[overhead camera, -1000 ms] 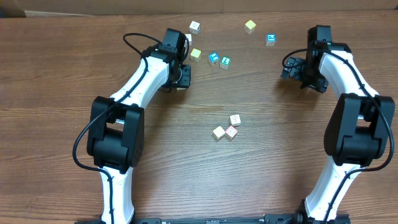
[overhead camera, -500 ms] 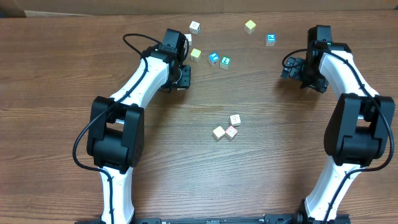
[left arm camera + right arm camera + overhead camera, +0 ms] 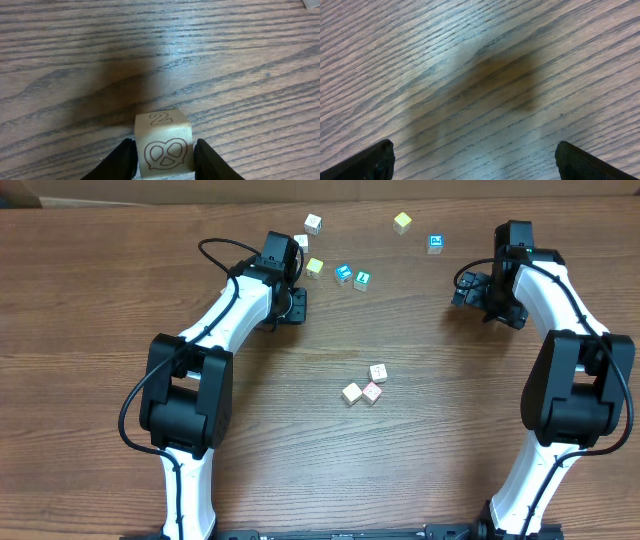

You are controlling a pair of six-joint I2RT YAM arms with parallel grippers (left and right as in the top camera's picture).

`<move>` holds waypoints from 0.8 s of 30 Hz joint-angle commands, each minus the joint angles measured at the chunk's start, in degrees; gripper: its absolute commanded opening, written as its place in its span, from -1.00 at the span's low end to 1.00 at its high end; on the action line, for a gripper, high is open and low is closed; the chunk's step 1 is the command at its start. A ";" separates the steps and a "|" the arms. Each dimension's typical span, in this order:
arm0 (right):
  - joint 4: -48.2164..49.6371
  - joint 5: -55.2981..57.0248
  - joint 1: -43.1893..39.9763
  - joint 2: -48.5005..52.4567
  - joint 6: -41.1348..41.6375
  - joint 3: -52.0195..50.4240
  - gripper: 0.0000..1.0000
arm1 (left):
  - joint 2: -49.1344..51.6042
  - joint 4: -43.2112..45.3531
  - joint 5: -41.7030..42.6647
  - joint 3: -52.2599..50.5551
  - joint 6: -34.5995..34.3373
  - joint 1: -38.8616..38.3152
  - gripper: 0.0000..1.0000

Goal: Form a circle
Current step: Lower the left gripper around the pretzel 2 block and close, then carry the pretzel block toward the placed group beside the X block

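1. Gripping is the step in hand. The left claw (image 3: 165, 162) has its black fingers (image 3: 122, 165) against opposite sides of the pretzel cube (image 3: 161, 131), a pale block with a 2 on top and a pretzel on the near face. No gap shows on either side, so I read the claw as closed on it. The cube looks to be resting on the wooden surface (image 3: 100, 45).
2. The circle (image 3: 366, 387) lies near the middle of the surface, well apart from the left claw. It is a tight clump of three pale cubes: two side by side, one of them pink-marked, and a third just behind.
3. Before lifting, make sure the hold is square. The cube sits out at the fingertips, so a skewed pinch could let it twist or slip. Raise it straight up, only enough to clear the wood.
4. The teal cubes (image 3: 352, 276) and a yellowish cube (image 3: 315, 267) lie near the left claw. Travel toward the clump, away from them.
5. Come down beside the clump, on its open side, not on top of it. Turn the fingers so that neither one faces a neighbouring cube.
6. Release gently and part the fingers only a little, so they do not knock the others.
7. The right claw (image 3: 475, 160) is spread wide with nothing between its fingers. It hangs over bare wood on the right, well clear of the route.
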 commanded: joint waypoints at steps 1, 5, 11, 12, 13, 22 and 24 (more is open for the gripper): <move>0.20 0.20 -0.11 -0.70 0.04 0.57 1.00 | 0.81 -1.25 -0.07 2.21 -0.13 -0.52 -0.34; 0.20 0.20 -0.11 -0.70 0.04 0.57 1.00 | 0.81 -6.21 2.27 6.32 2.21 -0.52 -0.47; 0.20 0.22 -0.11 -0.70 0.04 0.57 1.00 | 0.81 -10.40 10.14 8.66 2.29 -0.55 -0.47; 0.20 0.20 -0.11 -0.70 0.04 0.57 1.00 | 0.81 -10.80 11.67 8.66 2.29 -0.55 -0.47; 0.20 0.20 -0.11 -0.68 0.04 0.57 1.00 | 0.81 -11.37 13.25 8.66 2.32 -0.55 -0.47; 0.20 0.20 -0.11 -0.70 0.04 0.57 1.00 | 0.81 -15.26 20.87 8.66 3.30 -0.94 -0.47; 0.20 0.20 -0.11 -0.68 0.04 0.57 1.00 | 0.81 -14.88 20.87 8.66 3.30 -1.57 -0.46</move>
